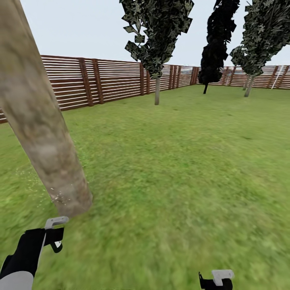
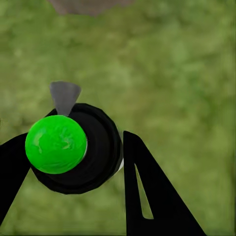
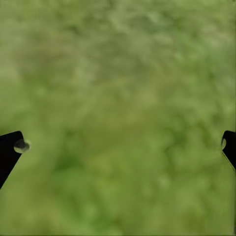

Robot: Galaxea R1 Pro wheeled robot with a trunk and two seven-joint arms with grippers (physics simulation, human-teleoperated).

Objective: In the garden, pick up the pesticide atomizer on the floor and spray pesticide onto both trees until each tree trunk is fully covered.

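My left gripper (image 2: 76, 142) is shut on the pesticide atomizer (image 2: 73, 152), a black round body with a bright green ball and a grey nozzle, seen between the two black fingers in the left wrist view. In the head view the left gripper (image 1: 54, 235) hovers low over the grass, just short of the base of a thick, pale mottled tree trunk (image 1: 44, 133). Whitish pesticide speckles (image 1: 58, 197) dot that base. A second pale-trunked tree (image 1: 157, 90) stands far off by the fence. The right gripper (image 1: 217, 280) hangs open over bare grass (image 3: 120, 142).
A brown slat fence (image 1: 104, 82) rings the lawn. A black-leaved tree (image 1: 213, 52) and another leafy tree (image 1: 249, 84) stand at the far right. Open grass (image 1: 181, 169) stretches ahead and to the right of the near trunk.
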